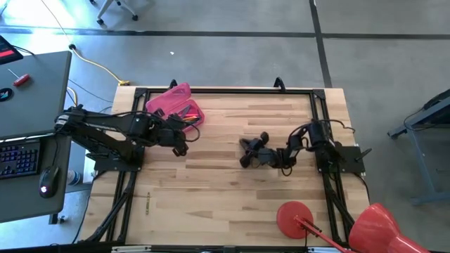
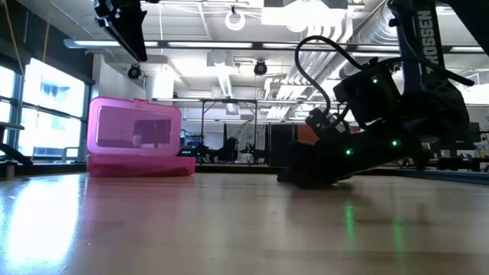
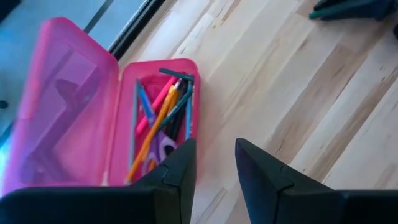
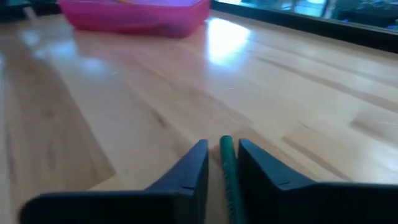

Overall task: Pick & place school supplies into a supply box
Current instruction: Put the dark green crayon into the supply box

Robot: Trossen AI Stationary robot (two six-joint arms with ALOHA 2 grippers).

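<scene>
Right pincer (image 4: pixel 222 163) low on the surface (image 4: pixel 112 118), fingers narrowed around a green pencil (image 4: pixel 227 168) lying between them; can't tell if they grip it. Pink box (image 4: pixel 140 14) sits well ahead of it, lid open. Left pincer (image 3: pixel 214 163) open, empty, above the box's edge; pens (image 3: pixel 158 121) and scissors (image 3: pixel 163 144) inside.

Grey concrete floor (image 1: pixel 232 17), left-side desk (image 1: pixel 31 91) with keyboard (image 1: pixel 17 156), ceiling lights (image 2: pixel 313 14).
</scene>
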